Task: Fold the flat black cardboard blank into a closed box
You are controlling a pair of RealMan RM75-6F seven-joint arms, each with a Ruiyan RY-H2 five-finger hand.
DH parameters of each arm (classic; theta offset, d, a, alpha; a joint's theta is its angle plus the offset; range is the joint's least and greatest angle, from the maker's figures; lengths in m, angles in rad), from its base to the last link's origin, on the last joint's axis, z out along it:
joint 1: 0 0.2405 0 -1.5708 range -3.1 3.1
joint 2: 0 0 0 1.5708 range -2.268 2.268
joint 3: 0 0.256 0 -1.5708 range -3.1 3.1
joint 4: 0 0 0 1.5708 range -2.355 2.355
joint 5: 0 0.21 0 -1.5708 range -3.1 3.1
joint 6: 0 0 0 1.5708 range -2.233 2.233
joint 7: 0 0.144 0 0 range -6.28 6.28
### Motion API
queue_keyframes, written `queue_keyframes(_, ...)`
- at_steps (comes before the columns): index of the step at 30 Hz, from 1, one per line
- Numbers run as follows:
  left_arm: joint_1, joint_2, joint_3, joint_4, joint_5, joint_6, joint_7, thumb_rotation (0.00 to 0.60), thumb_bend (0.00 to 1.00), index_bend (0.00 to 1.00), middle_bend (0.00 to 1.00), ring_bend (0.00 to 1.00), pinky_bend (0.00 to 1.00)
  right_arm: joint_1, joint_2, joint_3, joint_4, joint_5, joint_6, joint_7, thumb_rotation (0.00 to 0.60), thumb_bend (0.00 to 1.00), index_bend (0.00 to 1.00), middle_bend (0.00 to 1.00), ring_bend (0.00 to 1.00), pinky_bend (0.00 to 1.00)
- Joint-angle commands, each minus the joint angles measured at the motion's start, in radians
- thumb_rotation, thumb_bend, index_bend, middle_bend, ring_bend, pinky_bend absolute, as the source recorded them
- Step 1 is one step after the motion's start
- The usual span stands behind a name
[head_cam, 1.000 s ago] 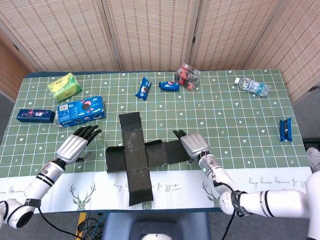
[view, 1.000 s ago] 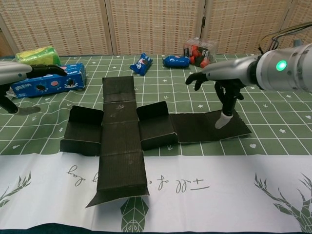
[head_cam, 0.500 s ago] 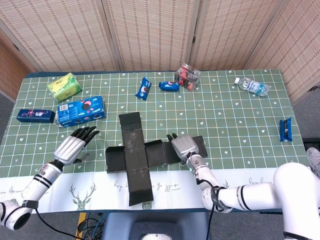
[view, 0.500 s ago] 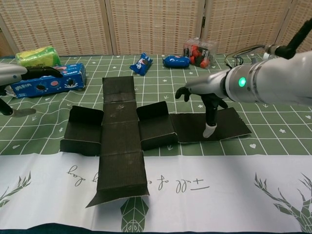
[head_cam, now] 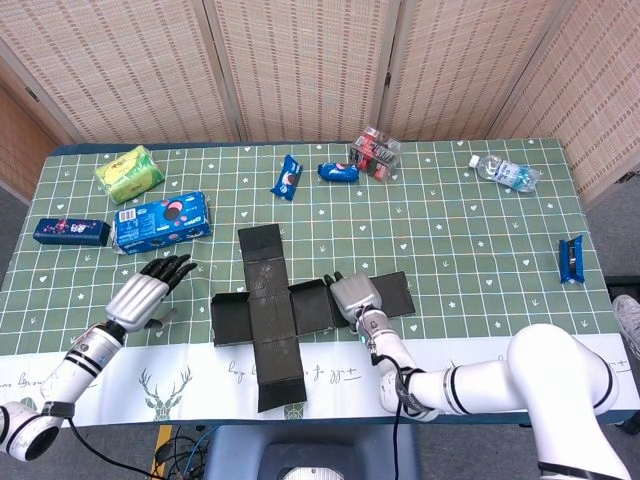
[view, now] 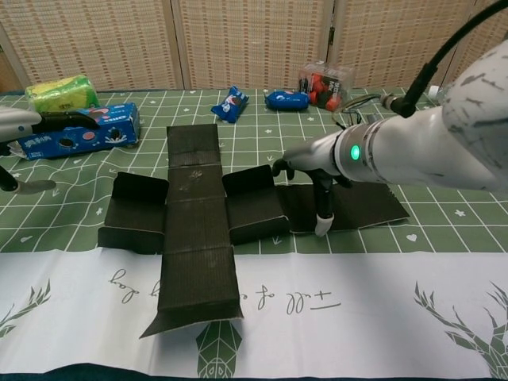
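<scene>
The black cardboard blank lies flat on the green cloth as a cross, its long strip running front to back. The two short side panels stand up a little at their creases. My right hand hovers over the long right flap with its fingers spread. One fingertip points down onto the flap's near edge, close to the raised right panel. My left hand lies to the left of the blank, apart from it, fingers stretched out and holding nothing. In the chest view it shows only at the far left edge.
An Oreo box, a green packet and a small dark blue box lie at the back left. Blue snack packs, a clear box of red items, a water bottle and a blue bar lie further back and right.
My right hand has slid left along the right flap, from its far end to near the raised right panel. My left hand has barely moved.
</scene>
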Motion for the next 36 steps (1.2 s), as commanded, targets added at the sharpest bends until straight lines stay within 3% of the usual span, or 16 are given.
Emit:
queue_keyframes(1,0.002,0.0,0.002,0.002,0.004,0.002,-0.006,0.6,0.35,0.0,0.0,0.0,0.1,0.008,-0.009,-0.005,0.007,0.008,0.007,-0.011,0.6,0.01,0.05,0.1,0.57,0.69)
queue_keyframes(36,0.018,-0.01,0.01,0.023,0.033,0.019,-0.06,0.6,0.35,0.0,0.0,0.0,0.1,0.031,-0.094,-0.017,0.051,0.047,0.11,-0.146,0.6,0.01,0.05,0.12,0.57,0.69)
